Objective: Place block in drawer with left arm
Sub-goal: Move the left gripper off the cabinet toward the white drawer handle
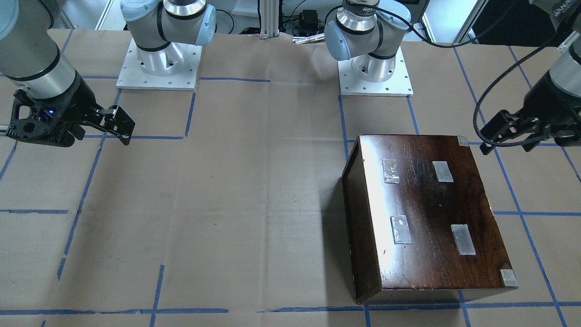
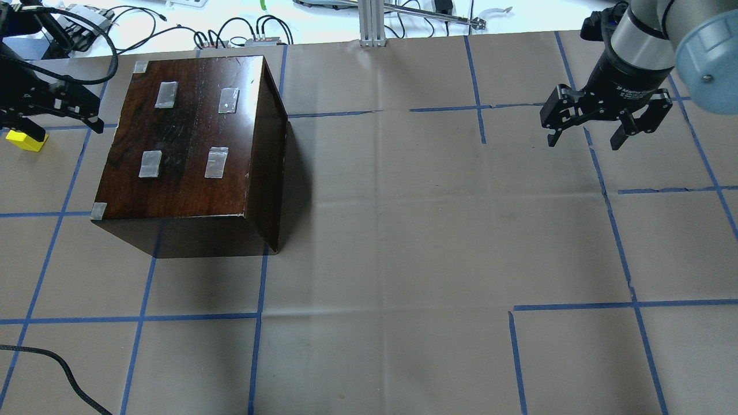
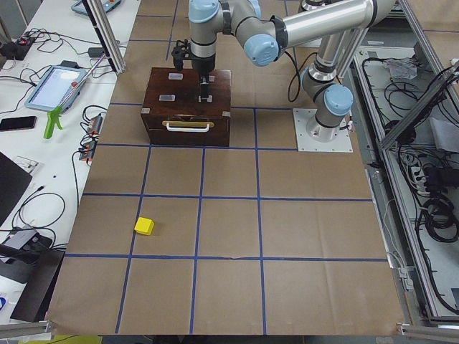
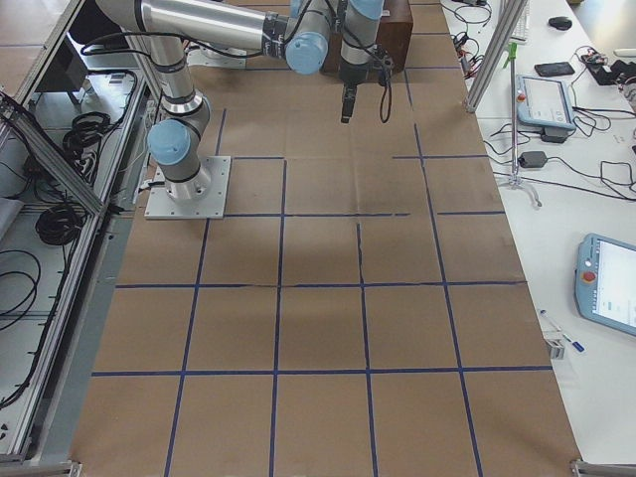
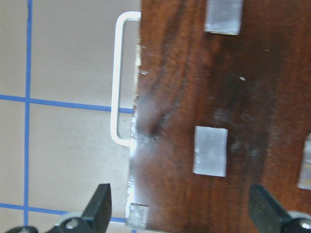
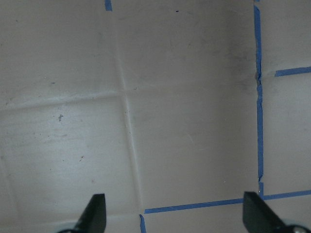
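The bench (image 2: 403, 242) carries the dark box (image 2: 190, 144), its drawer (image 3: 188, 130) shut. So my left hand (image 5: 181, 208) hovers over that side, fingers apart, probably to pull it first. My right hand (image 2: 585, 141) waits, apart too. The yellow block (image 3: 144, 226) lies well away, untouched.

In the overhead view the block (image 2: 26, 143) lies almost at the picture's left edge. One jaw of the left gripper (image 2: 60, 124) covers its upper part, and the same edge cuts off the gripper's body. The drawer (image 3: 186, 136) shows only a shut front in the exterior left view, so its inside is hidden and its seams are too small to tell. In the exterior right view the box (image 4: 395, 25) stands mostly behind the right arm (image 4: 219, 25) and is cut by the top edge.
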`<state>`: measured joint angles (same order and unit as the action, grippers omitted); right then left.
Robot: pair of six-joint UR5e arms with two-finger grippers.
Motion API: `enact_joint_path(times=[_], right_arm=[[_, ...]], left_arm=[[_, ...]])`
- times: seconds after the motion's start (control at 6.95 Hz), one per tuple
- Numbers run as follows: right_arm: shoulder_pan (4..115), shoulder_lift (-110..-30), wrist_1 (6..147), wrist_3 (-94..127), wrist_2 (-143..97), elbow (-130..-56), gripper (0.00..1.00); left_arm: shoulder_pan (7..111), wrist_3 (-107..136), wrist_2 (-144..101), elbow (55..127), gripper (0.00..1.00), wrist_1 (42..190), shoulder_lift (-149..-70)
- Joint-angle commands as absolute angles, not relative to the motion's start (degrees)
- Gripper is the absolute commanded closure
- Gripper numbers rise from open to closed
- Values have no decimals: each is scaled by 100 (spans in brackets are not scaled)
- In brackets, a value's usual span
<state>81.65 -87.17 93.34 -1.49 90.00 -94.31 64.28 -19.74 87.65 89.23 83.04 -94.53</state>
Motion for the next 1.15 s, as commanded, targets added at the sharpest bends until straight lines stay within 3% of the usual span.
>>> enact_joint_path(times=[0.0,0.29,1.01], right_arm=[[8165,-8719,9334,-149,9000,-9431,0],[8165,-8710,9334,-149,9000,-9431,0],[8165,-8719,9334,-149,9000,-9431,0]], left_arm=[[5821,-2643,8274,8396,1,8367,-10060],[5398,-3274,7833,8052,1,8699,-10554],[5449,-3419,7532,8244,2,8772,-10923]])
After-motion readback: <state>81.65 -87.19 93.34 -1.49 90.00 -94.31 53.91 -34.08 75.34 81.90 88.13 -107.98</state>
